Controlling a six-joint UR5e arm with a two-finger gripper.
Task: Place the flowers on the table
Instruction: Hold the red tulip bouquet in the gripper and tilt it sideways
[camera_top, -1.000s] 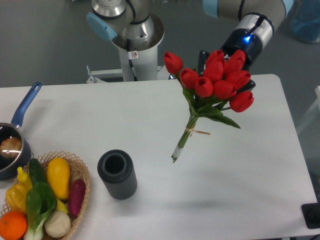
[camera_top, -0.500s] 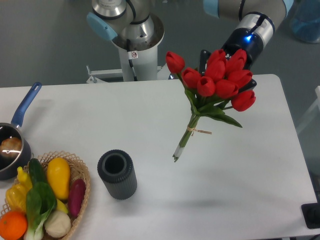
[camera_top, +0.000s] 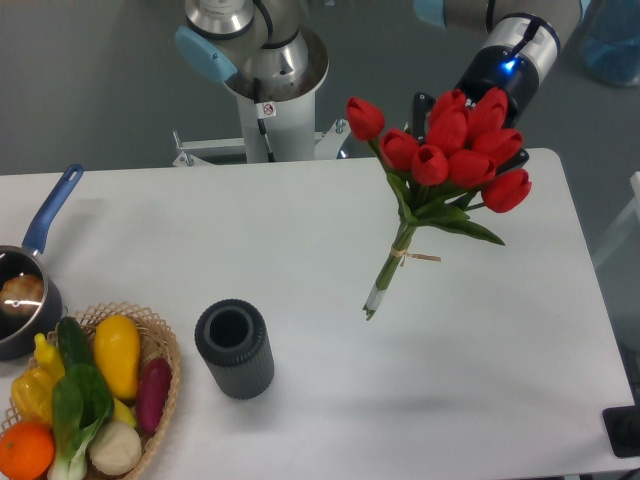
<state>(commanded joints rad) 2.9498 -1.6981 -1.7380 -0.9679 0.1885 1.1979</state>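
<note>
One gripper (camera_top: 468, 128), mostly hidden behind the blooms, holds the flowers (camera_top: 447, 150) aloft; I cannot tell how its jaws sit. Stems hang above the table (camera_top: 300, 230), right of the vase (camera_top: 234, 349). Lowering and release remain.

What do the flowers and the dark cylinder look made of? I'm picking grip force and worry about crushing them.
The flowers look artificial, likely fabric or soft plastic: uniform matte red heads, stiff leaves, stems bound with tan string. The dark cylinder looks like moulded plastic or rubber: matte charcoal, ribbed wall, hollow top. Neither can be confirmed by sight.
</note>
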